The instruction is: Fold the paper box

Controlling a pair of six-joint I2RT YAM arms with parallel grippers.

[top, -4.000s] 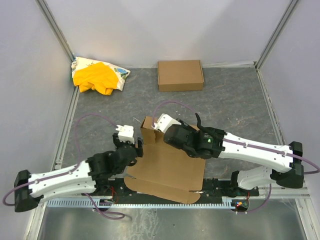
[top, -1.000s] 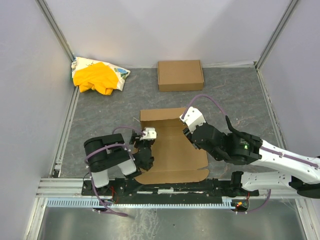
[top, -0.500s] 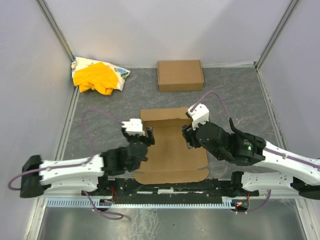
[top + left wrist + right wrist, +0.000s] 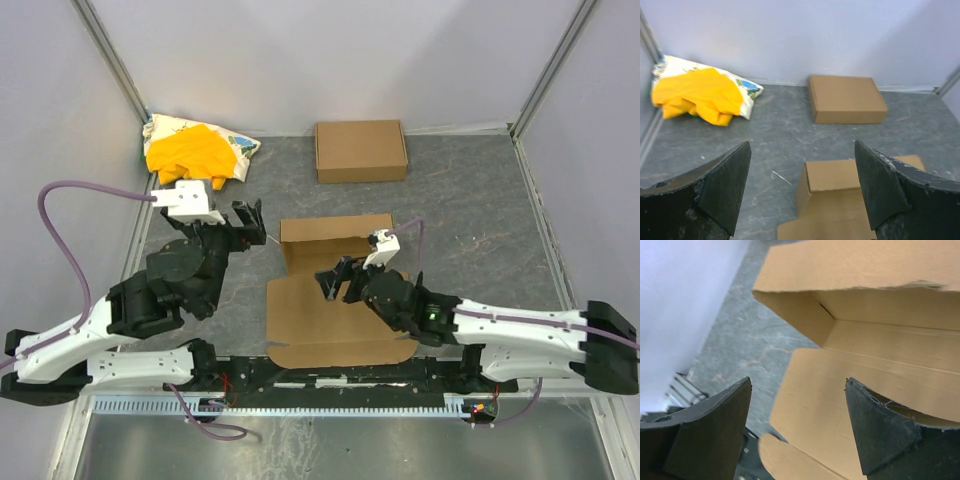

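Yellow cloth bundle (image 4: pixel 198 152) far-left corner, closed carton (image 4: pixel 361 150) by back wall.

plain brown cardboard paper box (image 4: pixel 300 320) on the dark grey, marbled worktop (image 4: pixel 470 200); at 12 o'clock a same-brown shallow cardboard carton (image 4: pixel 361 150); at 10 o'clock a bright yellow cloth bundle (image 4: pixel 190 155), its edges white and printed.

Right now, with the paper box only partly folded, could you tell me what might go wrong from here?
1. The left hand and the right hand are both open and hold nothing, so the raised rear section of the paper box is unsupported and may fall flat.
2. The box's near edge lies against the front rail, so a downward push there could slide the sheet onto that rail.
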